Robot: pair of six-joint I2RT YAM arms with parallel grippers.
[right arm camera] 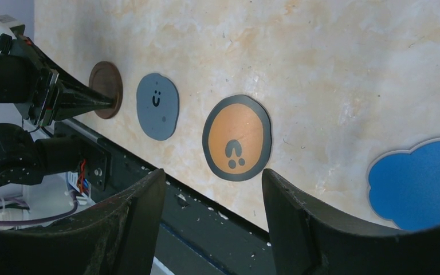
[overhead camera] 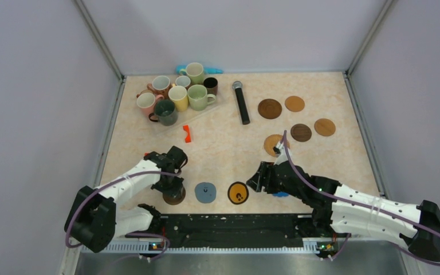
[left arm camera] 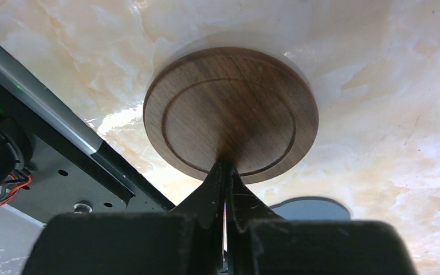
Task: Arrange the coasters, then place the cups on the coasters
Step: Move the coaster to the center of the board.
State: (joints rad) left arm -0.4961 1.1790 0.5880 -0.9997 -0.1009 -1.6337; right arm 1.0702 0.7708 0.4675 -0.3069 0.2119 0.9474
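Pose: left arm (overhead camera: 132, 180) folded low beside its base, wrist pitched downward; left gripper (left arm camera: 224, 165) jaws pressed together, tips meeting. The right arm (overhead camera: 355, 200) is stretched low toward centre; right gripper (right arm camera: 213, 175) jaws parted wide.

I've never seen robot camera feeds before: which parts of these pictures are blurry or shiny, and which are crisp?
Top external: even, soft light, faint shadows only. Left wrist: the shut left gripper is dark and soft, the wooden coaster clearer, with a glare patch on the table beside it. Right wrist: the right gripper looms blurred, the orange coaster is sharp.
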